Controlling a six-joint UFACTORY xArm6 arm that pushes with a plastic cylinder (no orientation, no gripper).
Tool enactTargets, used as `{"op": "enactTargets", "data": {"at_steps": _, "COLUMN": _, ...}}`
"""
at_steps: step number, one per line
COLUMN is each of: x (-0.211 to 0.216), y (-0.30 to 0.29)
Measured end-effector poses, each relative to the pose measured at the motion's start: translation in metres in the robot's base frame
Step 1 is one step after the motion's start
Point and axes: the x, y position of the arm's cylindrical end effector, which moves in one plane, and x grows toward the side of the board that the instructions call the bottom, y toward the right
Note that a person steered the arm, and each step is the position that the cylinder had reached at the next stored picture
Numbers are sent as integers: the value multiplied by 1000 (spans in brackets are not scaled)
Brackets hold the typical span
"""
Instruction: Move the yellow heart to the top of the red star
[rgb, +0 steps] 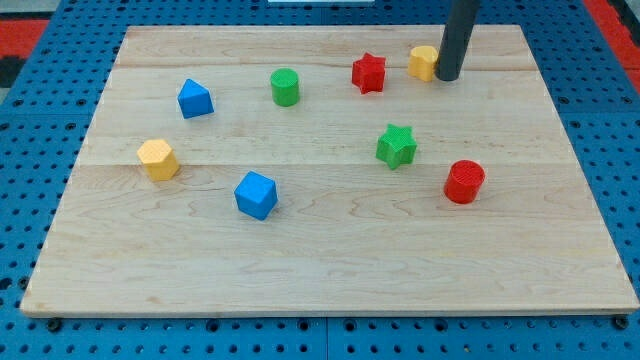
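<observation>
My tip stands upright at the view's top, touching the yellow heart's right side; the red star sits just left.

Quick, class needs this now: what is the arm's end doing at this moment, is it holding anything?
No jaws here: the arm ends in a rod and holds nothing.
My tip rests against the right side of the yellow heart, which lies right of the red star.
</observation>
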Motion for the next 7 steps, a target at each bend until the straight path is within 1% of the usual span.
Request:
{"op": "enactTargets", "data": {"at_steps": 1, "x": -14, "y": -4}}
{"op": "enactTargets", "data": {"at_steps": 2, "x": -48, "y": -30}}
{"op": "enactTargets", "data": {"at_steps": 3, "x": -48, "y": -25}}
{"op": "enactTargets", "data": {"at_steps": 4, "x": -50, "y": 14}}
{"op": "enactTargets", "data": {"at_steps": 5, "x": -51, "y": 15}}
{"op": "enactTargets", "data": {"at_steps": 6, "x": -56, "y": -23}}
{"op": "enactTargets", "data": {"at_steps": 7, "x": -56, "y": -23}}
